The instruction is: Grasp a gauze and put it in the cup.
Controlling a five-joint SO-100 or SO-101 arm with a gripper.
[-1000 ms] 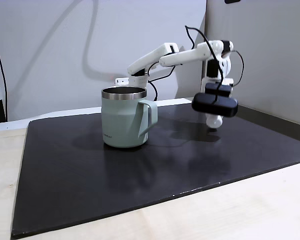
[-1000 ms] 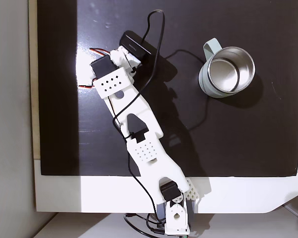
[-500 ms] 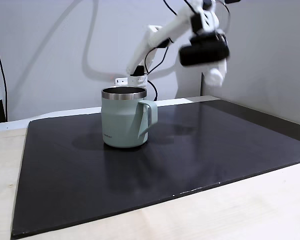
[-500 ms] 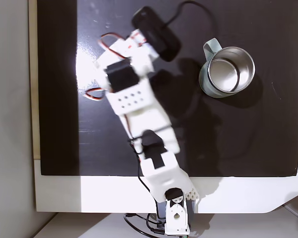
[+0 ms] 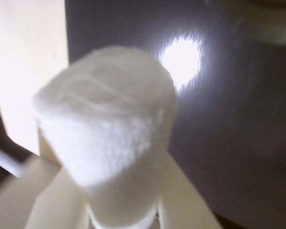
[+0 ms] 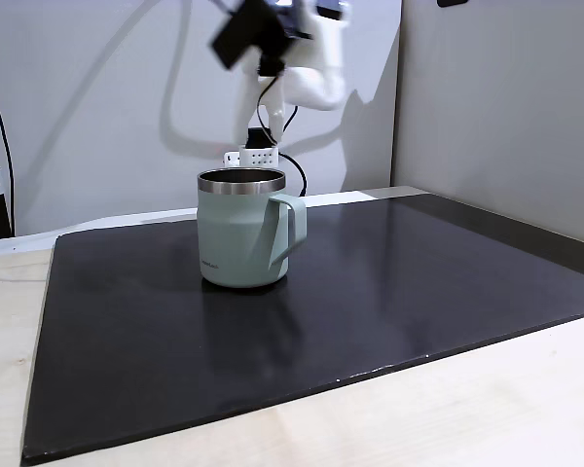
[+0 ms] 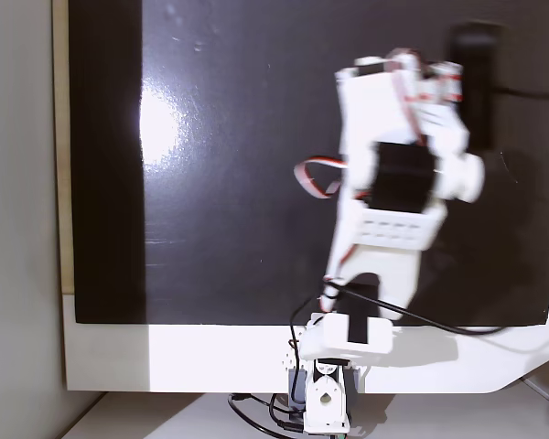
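Wrist view: the gauze (image 5: 109, 148) fills the middle, a fuzzy white roll standing on end and seen very close and out of focus. The cream fingers (image 5: 183, 200) of the gripper (image 5: 119, 210) come up from the bottom edge on either side of its lower part and press against it — clamped on the roll. Behind it lies the black mat (image 5: 238, 143) with a bright light glare on it, and pale tabletop (image 5: 28, 62) at left. A blurred pale shape sits at the top right corner; cannot tell what it is.

Side-on fixed view: the cup (image 6: 243, 229) stands upright on the black mat (image 6: 370, 311), handle toward the right, steel rim on top, small dark lettering near its base. The white arm (image 6: 307, 83) is raised high behind the cup, motion-blurred, its top near the upper edge of the picture. Gauze and fingers cannot be made out here. Light wooden tabletop (image 6: 487, 409) in front of the mat.

Top-down fixed view: the white arm (image 7: 393, 192) stretches up from its base (image 7: 320, 402) at the bottom edge and over the right part of the black mat (image 7: 238, 137) — blurred. A dark block (image 7: 476, 82) sits at its far end near the top right. A glare patch lies on the left part of the mat.
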